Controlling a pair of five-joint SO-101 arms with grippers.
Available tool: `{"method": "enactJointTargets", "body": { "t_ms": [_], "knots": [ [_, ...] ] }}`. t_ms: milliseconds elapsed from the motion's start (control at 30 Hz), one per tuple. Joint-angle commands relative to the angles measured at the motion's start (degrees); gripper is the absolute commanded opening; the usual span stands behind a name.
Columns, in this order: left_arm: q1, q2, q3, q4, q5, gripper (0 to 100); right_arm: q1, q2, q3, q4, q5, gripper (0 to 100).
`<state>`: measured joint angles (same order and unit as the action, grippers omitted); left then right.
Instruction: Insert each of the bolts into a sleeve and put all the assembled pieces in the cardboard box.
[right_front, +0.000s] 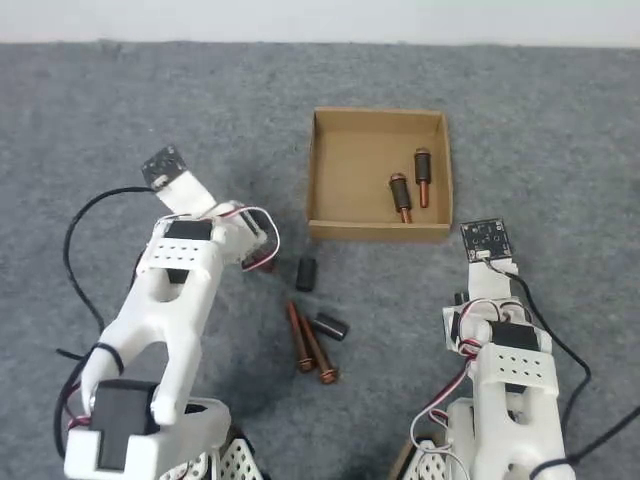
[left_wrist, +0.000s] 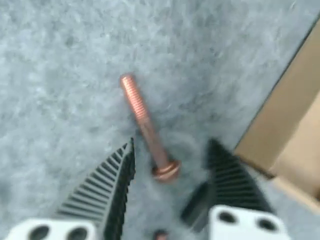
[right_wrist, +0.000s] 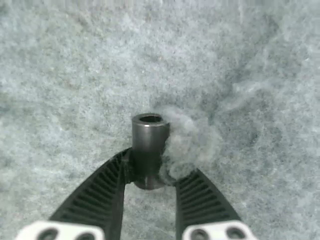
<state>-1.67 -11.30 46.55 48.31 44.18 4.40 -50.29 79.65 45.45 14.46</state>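
In the left wrist view a copper bolt (left_wrist: 146, 125) lies on the grey carpet between the spread fingers of my open left gripper (left_wrist: 171, 146), its head nearest the gripper. Beside one finger sits a dark sleeve (left_wrist: 194, 209). My right gripper (right_wrist: 150, 169) is shut on the lower part of an upright dark sleeve (right_wrist: 150, 134), whose open bore faces up. From above, the cardboard box (right_front: 330, 170) holds two assembled pieces (right_front: 400, 196) (right_front: 423, 175). Two loose sleeves (right_front: 306, 272) (right_front: 328, 326) and two bolts (right_front: 298, 335) (right_front: 319, 352) lie in front of the box. The left gripper (right_front: 257, 247) hangs near the box's front left corner.
The right arm (right_front: 500, 330) stands in front of the box's right corner. A black cable (right_front: 80, 225) loops left of the left arm. Bare carpet stretches on both sides of the box, and its wall (left_wrist: 295, 110) rises close to the left gripper.
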Motion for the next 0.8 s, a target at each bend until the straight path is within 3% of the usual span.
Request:
{"method": "enactJointTargets", "body": {
  "t_ms": [0,133,400,600,767],
  "knots": [
    [-0.4,-1.3,-2.3,5.5,-4.0,30,0.6,-2.0,-0.3,-1.0,1.1,0.6],
    [-1.3,-1.2,-6.2,13.7,-11.8,27,0.6,-2.0,-0.3,-0.9,1.1,0.6],
    [-2.5,-0.9,-15.3,27.3,-38.5,14,0.6,-2.0,-0.3,-0.8,1.1,0.6],
    [-3.1,-1.3,-15.7,25.9,-64.0,6,0.6,-2.0,-0.3,-0.7,1.1,0.6],
    [-3.1,-0.8,-15.3,20.8,-81.6,6,0.6,-2.0,-0.3,-0.7,1.1,0.6]
  ]
}}
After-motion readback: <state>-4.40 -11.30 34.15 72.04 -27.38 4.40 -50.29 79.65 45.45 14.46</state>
